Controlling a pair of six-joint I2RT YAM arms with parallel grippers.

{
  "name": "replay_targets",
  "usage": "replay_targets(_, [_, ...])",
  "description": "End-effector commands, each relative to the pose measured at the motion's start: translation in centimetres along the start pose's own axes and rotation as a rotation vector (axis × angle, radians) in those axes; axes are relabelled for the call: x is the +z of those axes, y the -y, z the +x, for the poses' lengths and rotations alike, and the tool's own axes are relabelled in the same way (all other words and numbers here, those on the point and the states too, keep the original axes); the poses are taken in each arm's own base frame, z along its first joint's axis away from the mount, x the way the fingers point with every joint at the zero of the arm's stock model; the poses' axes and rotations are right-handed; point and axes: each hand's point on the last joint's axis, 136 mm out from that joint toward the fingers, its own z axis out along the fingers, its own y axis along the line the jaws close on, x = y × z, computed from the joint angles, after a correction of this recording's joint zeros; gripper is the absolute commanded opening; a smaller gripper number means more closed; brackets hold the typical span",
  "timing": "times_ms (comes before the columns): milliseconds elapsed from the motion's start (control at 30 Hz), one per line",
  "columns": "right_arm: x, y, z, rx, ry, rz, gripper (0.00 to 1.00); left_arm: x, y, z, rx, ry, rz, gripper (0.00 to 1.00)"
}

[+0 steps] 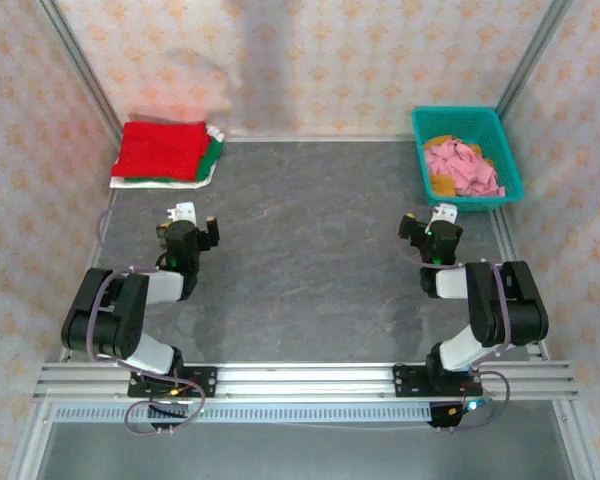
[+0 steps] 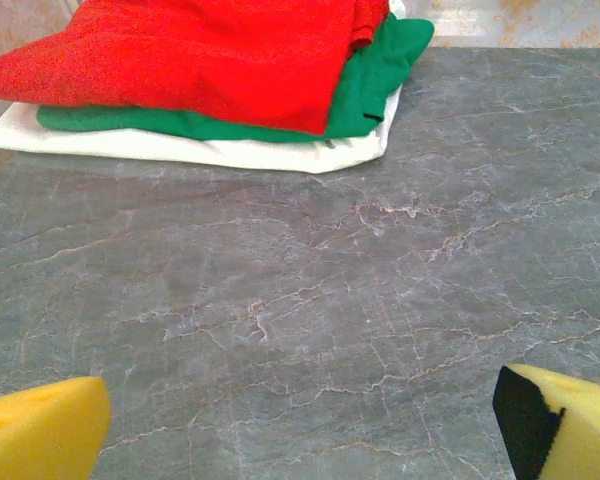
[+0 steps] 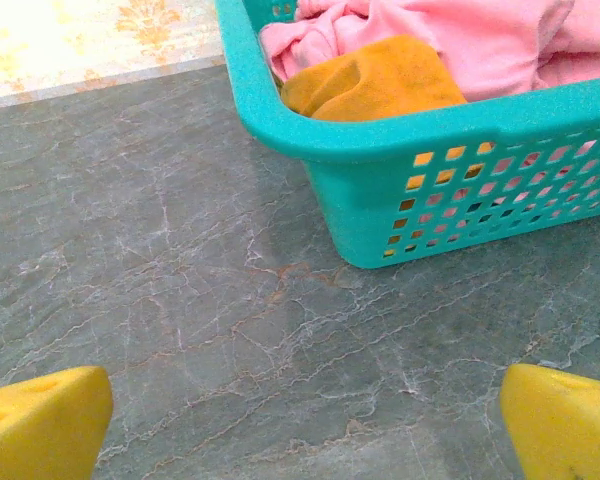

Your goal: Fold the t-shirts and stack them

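Lying folded: red [image 2: 200,60], green [image 2: 370,80], white [image 2: 230,150] tees; pink [image 3: 480,35], mustard [image 3: 380,85] crumpled; left [image 2: 40,430], right fingers [image 3: 40,425] apart.

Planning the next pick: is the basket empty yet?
Not empty: the basket holds a crumpled pink shirt and a mustard-orange shirt.

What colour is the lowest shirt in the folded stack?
The lowest shirt is white; the left wrist view shows it best.
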Motion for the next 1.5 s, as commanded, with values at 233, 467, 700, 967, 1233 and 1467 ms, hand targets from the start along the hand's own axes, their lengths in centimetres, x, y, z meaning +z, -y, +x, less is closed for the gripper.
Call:
replay_targets(233, [0.0, 0.0, -0.3, 0.008, 0.007, -0.009, 0.99, 0.2, -0.1, -0.7, 0.004, 0.006, 0.001, 1.0])
replay_targets(467, [0.0, 0.0, -0.3, 0.01, 0.008, -0.01, 0.99, 0.3, -0.1, -0.7, 0.0, 0.004, 0.008, 1.0])
replay_targets(700, [0.1, 0.0, -0.3, 0.012, 0.005, -0.01, 0.99, 0.3, -0.1, -0.7, -0.003, 0.003, 0.011, 1.0])
replay_targets(967, [-4.1, -1.4, -10.5, 0.085, 0.03, 0.028, 0.89, -6.7, 1.3, -11.8, -0.057, 0.115, -0.017, 1.0])
replay_targets(1233, [1.2, 4.4, -17.5, 0.394, -0.171, 0.213, 0.88, -12.1, 19.0, -21.4, 0.137, 0.104, 0.445, 0.96])
replay_targets(1467, [8.3, 8.2, -17.5, 0.379, -0.377, 0.289, 0.87, -14.0, 35.7, -18.2, 0.412, -0.031, 0.772, 0.96])
